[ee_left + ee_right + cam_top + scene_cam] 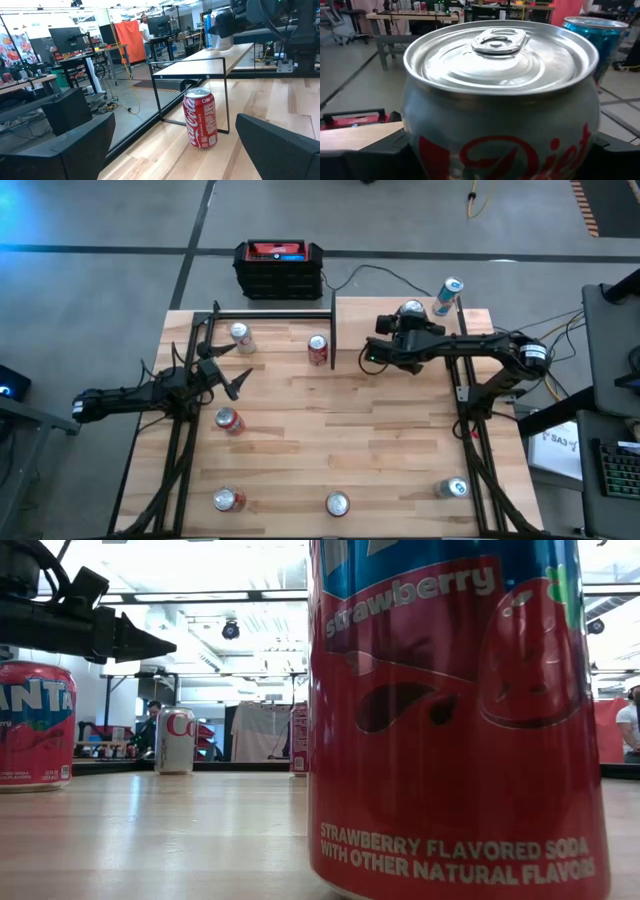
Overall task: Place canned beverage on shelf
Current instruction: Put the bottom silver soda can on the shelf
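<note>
Holding item one, a silver Diet Coke can [500, 100], the right gripper [408, 320] clasps it over the shelf [400, 330], upper right of the high view. We judge a tilted release could topple it against the blue can [449, 296] alongside. All cans are sealed; contents unseen. Left gripper [222, 370]: spread wide, empty, mid-left above the bench [390, 440].

Bright overhead ceiling strips, even light, soft short shadows on the bench [380, 430]. Low view: near strawberry can [455, 720] oversized, ceiling glare behind. Diet can [500, 100] fills right wrist view, lid glinting, background blurred.
</note>
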Controlling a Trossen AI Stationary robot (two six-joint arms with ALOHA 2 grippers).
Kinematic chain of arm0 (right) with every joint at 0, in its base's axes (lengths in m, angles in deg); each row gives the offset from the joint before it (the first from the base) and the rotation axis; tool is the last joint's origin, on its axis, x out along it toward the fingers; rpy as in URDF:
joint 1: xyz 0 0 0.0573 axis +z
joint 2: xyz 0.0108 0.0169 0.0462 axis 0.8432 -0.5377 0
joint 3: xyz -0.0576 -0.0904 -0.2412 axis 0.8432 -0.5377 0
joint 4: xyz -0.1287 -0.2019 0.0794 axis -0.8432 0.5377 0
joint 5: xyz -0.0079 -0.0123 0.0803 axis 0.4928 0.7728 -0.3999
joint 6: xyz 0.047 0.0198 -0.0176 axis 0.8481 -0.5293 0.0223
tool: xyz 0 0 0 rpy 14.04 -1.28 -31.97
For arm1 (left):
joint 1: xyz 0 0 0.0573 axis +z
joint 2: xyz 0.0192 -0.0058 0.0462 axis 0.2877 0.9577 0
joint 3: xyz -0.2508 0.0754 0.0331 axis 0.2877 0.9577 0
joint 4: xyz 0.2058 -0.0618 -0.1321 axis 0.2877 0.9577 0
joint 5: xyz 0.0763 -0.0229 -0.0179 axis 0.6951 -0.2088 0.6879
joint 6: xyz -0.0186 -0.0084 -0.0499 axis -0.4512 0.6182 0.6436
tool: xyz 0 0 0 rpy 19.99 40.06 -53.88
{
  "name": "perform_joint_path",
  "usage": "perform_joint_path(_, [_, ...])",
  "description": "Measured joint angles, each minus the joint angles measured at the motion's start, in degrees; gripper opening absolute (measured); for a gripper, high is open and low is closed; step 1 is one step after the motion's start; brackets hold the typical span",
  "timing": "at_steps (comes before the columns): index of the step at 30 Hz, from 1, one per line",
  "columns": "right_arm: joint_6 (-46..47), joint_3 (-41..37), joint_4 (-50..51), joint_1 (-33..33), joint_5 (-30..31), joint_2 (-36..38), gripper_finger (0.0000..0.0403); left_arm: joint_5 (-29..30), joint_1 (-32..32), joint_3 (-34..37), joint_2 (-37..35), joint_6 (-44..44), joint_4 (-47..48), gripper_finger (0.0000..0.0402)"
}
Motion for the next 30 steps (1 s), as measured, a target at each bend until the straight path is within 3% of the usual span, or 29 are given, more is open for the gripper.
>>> perform_joint_path(20, [-16.8, 0.1, -16.7, -7.9, -12.2, 1.0, 0.0302, 0.0, 0.0, 0.0, 0.0, 0.0, 0.0, 0.0399])
perform_joint_path(30, [-19.0, 0.2, -17.7, -9.8, -16.6, 1.3, 0.0308, 0.0, 0.0, 0.0, 0.0, 0.0, 0.0, 0.0399])
